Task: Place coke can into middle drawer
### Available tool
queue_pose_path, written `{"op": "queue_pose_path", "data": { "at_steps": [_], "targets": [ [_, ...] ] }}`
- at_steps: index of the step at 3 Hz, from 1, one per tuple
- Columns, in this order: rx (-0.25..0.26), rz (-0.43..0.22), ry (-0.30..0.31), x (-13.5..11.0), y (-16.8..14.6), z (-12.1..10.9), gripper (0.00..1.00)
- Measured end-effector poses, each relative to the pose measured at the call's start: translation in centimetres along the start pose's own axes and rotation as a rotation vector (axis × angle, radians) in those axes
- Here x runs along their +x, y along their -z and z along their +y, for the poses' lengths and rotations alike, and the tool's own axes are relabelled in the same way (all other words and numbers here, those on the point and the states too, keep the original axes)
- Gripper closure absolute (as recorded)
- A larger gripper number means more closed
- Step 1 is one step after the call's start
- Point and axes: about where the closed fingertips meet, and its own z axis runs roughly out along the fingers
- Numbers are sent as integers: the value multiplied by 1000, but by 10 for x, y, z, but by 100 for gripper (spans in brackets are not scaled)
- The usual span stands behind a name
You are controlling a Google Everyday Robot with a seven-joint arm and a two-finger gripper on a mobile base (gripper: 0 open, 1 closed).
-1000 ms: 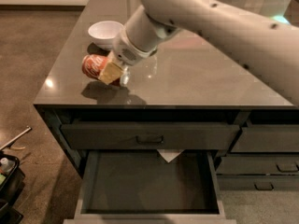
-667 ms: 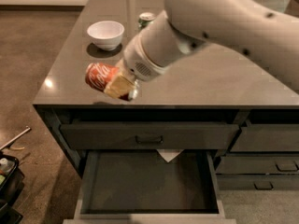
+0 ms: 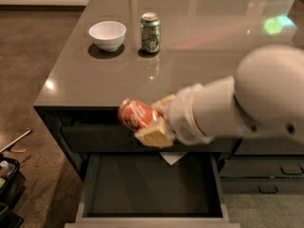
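Note:
My gripper [image 3: 154,120] is shut on the red coke can [image 3: 134,115], which lies tilted on its side between the tan fingers [image 3: 154,134]. It hangs in front of the counter's front edge, above the open middle drawer [image 3: 149,186]. The drawer is pulled out, with a dark flat interior that holds only a small white paper corner at its back. My white arm reaches in from the right and hides part of the drawer front above.
On the grey countertop [image 3: 199,56] stand a white bowl [image 3: 108,34] and a green-and-silver can [image 3: 150,32] at the back left. Narrower closed drawers [image 3: 263,170] sit to the right. Dark objects lie on the floor at lower left [image 3: 7,179].
My gripper has carried the coke can off the countertop, forward and down, to a spot in front of the counter edge over the open drawer.

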Motion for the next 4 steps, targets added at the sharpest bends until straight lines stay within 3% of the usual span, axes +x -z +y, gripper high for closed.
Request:
{"op": "queue_pose_path", "data": {
  "at_steps": [1, 2, 3, 4],
  "targets": [
    [88, -50, -193, 81, -7, -9, 100],
    [119, -71, -258, 93, -2, -13, 100],
    [115, -68, -264, 98, -8, -11, 100],
    [87, -103, -350, 140, -39, -1, 100]
  ]
}}
